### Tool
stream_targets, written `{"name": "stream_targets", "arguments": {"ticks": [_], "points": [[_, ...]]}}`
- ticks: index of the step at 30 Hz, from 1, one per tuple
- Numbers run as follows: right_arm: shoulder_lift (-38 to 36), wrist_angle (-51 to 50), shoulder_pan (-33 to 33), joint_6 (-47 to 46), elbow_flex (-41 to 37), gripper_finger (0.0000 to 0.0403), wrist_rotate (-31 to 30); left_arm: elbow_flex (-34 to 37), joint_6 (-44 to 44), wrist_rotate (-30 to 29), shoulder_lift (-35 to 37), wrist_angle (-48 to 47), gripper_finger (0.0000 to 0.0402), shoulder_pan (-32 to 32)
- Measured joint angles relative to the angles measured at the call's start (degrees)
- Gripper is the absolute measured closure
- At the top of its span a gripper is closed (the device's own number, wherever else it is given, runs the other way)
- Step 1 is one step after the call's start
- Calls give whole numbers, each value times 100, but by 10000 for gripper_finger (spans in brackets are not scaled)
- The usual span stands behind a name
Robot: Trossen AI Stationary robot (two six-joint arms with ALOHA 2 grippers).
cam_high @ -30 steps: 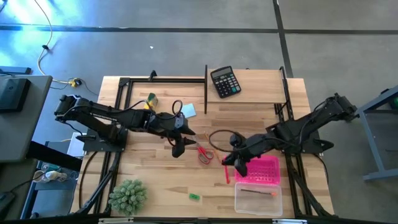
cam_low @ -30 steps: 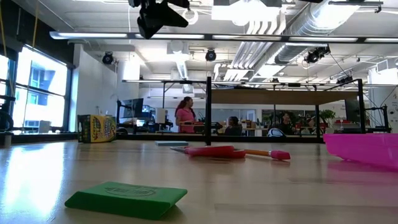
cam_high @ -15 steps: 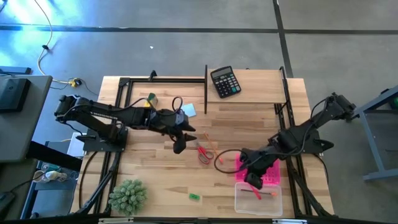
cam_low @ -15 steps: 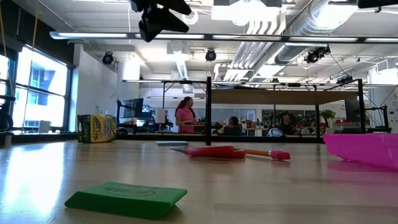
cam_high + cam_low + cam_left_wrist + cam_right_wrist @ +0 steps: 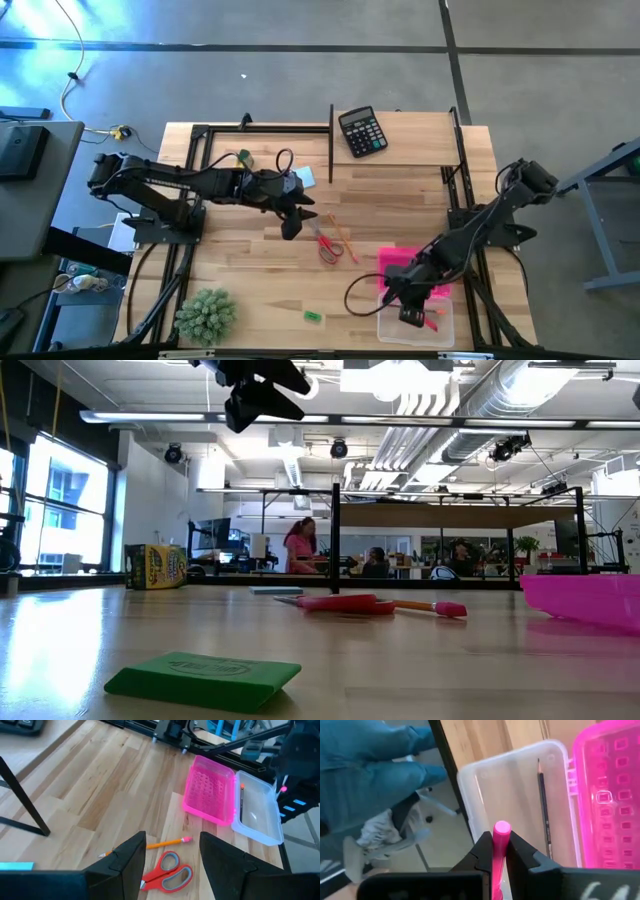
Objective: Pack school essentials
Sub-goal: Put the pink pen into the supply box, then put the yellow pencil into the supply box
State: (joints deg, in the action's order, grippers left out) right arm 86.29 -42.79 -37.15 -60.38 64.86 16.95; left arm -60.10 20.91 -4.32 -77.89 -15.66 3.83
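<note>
On the wooden table (image 5: 250, 270), a red pen (image 5: 498, 855) is being held clamped in the right gripper (image 5: 412, 312) directly above the clear case (image 5: 520, 800), lengthwise along it, while the left gripper (image 5: 170, 857) is being held open over the scissors (image 5: 167, 875).

Wooden table (image 5: 250, 260); scissors (image 5: 327, 246), calculator (image 5: 361, 131), plant (image 5: 206, 314) on it

pencil (image 5: 542, 807) in box (image 5: 515, 785), lid (image 5: 610, 795) beside
</note>
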Motion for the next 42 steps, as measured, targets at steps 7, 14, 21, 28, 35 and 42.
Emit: {"name": "stream_targets", "arguments": {"ticks": [7, 14, 21, 28, 35, 42], "points": [[528, 85, -93, 292, 0, 391, -53, 0, -57, -2, 0, 0, 228, 77], [980, 64, -118, 522, 0, 391, 14, 0, -114, -74, 0, 0, 228, 77], [1210, 63, -118, 593, 0, 389, 15, 0, -111, -85, 0, 0, 228, 77], [1249, 81, -116, 640, 0, 328, 4, 0, -114, -85, 0, 0, 228, 77], [1247, 360, -116, 517, 0, 270, 47, 0, -120, -84, 0, -39, 228, 77], [892, 625, -111, -212, 0, 264, -489, 0, -265, 149, 3, -630, 228, 77]]}}
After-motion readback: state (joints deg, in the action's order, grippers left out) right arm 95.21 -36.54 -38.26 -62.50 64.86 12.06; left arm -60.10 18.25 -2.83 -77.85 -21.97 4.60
